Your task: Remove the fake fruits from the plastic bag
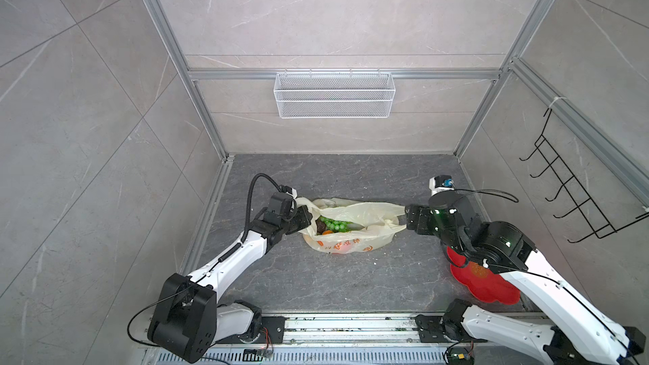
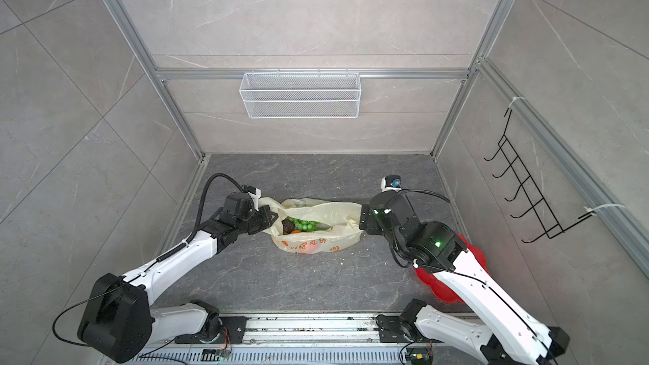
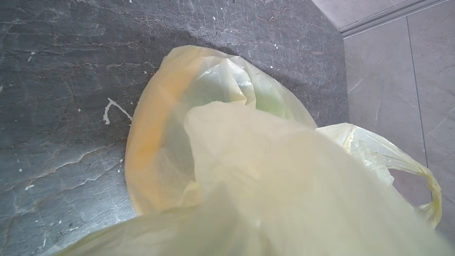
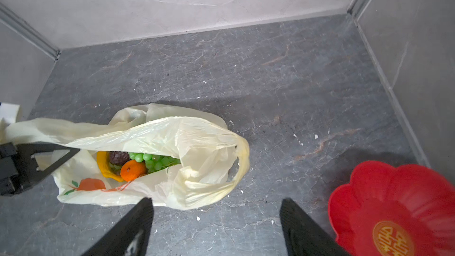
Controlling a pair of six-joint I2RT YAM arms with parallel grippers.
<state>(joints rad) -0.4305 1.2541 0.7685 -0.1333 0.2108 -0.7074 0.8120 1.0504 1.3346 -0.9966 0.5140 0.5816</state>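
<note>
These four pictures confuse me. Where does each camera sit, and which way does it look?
Both top views: twin cameras high at the front, looking down and back at the bag; both arms show.
Left wrist: on the left arm, close against the bag; nothing of the robot shows.
Right wrist: on the right arm, looking down at the fruits and plate; the right jaws, open, and the left jaws, shut on the bag, show.
Shared: all show the bag.
</note>
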